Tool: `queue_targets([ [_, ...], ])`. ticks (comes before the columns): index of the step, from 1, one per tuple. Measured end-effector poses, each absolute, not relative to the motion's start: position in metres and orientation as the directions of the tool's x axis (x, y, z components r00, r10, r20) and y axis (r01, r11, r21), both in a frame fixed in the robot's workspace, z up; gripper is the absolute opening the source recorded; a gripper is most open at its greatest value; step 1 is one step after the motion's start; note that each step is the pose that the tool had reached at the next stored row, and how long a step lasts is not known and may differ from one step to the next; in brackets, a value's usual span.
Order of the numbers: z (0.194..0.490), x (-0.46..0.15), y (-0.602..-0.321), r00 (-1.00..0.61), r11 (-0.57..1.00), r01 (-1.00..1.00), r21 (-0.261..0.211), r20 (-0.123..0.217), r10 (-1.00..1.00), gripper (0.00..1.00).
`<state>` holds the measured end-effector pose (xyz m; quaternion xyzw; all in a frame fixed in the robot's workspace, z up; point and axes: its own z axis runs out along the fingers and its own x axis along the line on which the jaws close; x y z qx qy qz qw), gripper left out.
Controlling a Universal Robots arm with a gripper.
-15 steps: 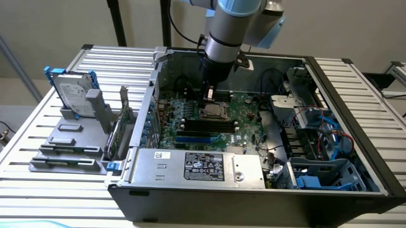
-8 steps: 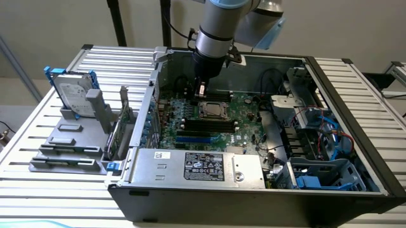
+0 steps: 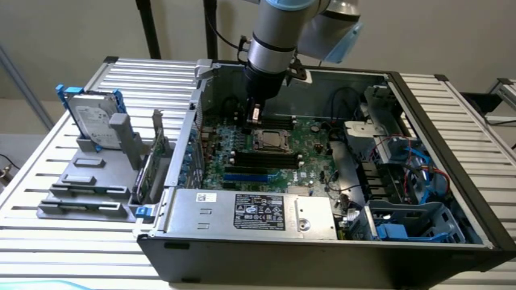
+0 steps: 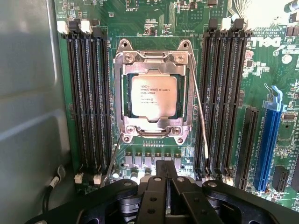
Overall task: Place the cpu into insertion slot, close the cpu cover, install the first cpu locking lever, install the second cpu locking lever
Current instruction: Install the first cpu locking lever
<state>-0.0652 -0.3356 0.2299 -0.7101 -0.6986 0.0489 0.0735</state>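
Wrist view showed the clenched, empty tool (image 4: 166,164) just short of the silvery windowed cpu cover (image 4: 154,60), whose thin wire lever (image 4: 198,107) probably needed a steady, hooking push.

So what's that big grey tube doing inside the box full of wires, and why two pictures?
The tube is a robot arm, reaching into an open computer lying on a metal table. One picture comes from a camera outside, the other from a camera on the arm's wrist. Its gripper, a pinching hand, is shut and holds nothing. Near it the cpu, the computer's thinking chip, sits in its slot with the cpu cover down around it. A hard drive stands beside the computer.
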Motion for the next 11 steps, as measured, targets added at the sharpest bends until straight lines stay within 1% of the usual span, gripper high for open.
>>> queue_targets([
  [11, 0.2300, -0.0661, -0.3362, 0.020, -0.014, 0.985, -0.173, 0.033, 0.999, 0.11],
])
